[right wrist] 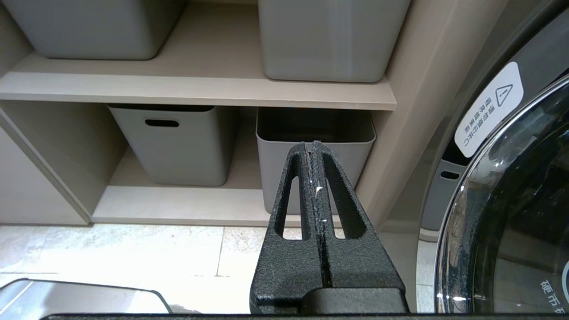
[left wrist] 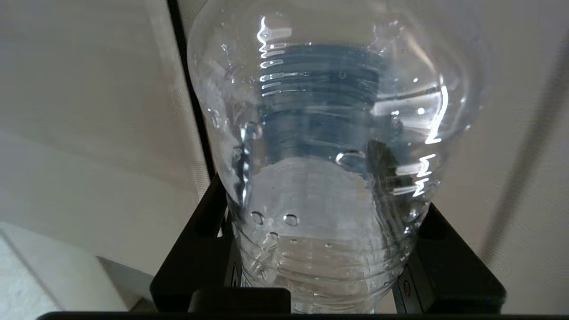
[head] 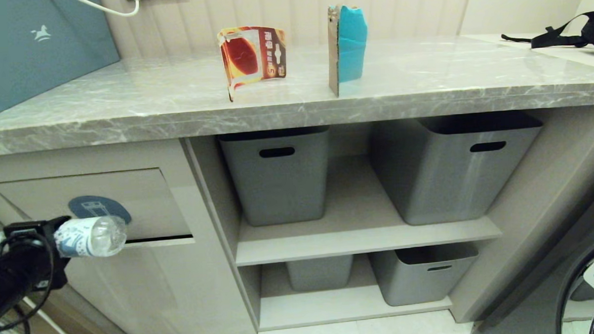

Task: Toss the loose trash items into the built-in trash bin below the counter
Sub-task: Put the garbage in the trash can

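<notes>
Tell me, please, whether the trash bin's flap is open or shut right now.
Shut, or nearly: the flap sits flush in the cabinet front, with only a thin dark gap along its lower edge.

Soft even light; glare on bottle (left wrist: pixel 329 146), background perhaps blurred.

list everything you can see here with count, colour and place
bottle: 1, clear, held at the flap
card: 1, red-orange, on counter
cardboard: 1, teal-brown, on counter
counter: 1, grey marble
flap: 1, beige, blue sticker, below counter
bins: 4, grey, on shelves
box: 1, blue-grey, counter's left end
backpack: 1, black, far right
washer door: 1, dark, lower right
left end effector: shut on bottle
right end effector: shut, low by the shelves
</notes>
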Controlling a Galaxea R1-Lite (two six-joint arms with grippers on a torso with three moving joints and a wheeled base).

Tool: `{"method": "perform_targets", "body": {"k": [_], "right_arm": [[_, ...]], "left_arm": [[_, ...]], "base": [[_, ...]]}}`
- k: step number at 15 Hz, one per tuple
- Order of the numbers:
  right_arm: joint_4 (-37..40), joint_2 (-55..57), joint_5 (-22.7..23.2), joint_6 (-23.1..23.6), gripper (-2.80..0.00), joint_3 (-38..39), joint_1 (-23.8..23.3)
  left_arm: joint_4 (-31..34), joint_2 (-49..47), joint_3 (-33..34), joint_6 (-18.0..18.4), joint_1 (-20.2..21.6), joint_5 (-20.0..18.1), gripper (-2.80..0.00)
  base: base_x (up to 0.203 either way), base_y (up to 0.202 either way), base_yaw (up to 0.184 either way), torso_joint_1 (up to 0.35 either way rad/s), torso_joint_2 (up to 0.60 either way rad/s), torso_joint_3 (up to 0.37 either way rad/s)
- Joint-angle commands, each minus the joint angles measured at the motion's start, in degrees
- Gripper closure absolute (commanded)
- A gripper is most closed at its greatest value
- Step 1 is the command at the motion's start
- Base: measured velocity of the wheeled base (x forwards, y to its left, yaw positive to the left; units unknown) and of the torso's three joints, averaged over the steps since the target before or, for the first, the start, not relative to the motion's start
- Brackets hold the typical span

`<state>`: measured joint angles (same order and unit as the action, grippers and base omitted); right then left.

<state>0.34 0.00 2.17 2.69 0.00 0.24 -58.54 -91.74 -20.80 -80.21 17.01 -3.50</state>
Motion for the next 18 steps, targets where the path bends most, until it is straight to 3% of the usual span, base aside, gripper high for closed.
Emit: {"method": "perform_targets", "body": {"k": [1, 5, 12, 18], "right_arm": [[0.01, -0.09, 0.03, 0.03, 0.00, 0.00, 0.02], [0.01, -0.09, 0.03, 0.03, 0.00, 0.00, 0.02], [0.01, -0.09, 0.03, 0.03, 0.00, 0.00, 0.02], [0.01, -0.09, 0.03, 0.03, 0.00, 0.00, 0.02]], "left_arm": [[-0.39, -5.93, -2.19, -0.54, -2.03, -0.09, 0.00], [-8.11, -10.29, -2.79, -2.19, -4.46, -0.43, 0.00], [-21.47, -18.83, -4.29, -3.31, -4.53, -2.15, 0.00], [-21.67, -24.47, -11.34, -3.30, -4.84, -2.91, 0.00]], "base": [[0.000, 0.000, 0.000, 0.000, 0.00, 0.000], [0.000, 0.000, 0.000, 0.000, 0.00, 0.000], [0.000, 0.000, 0.000, 0.000, 0.00, 0.000], [0.000, 0.000, 0.000, 0.000, 0.00, 0.000]]}}
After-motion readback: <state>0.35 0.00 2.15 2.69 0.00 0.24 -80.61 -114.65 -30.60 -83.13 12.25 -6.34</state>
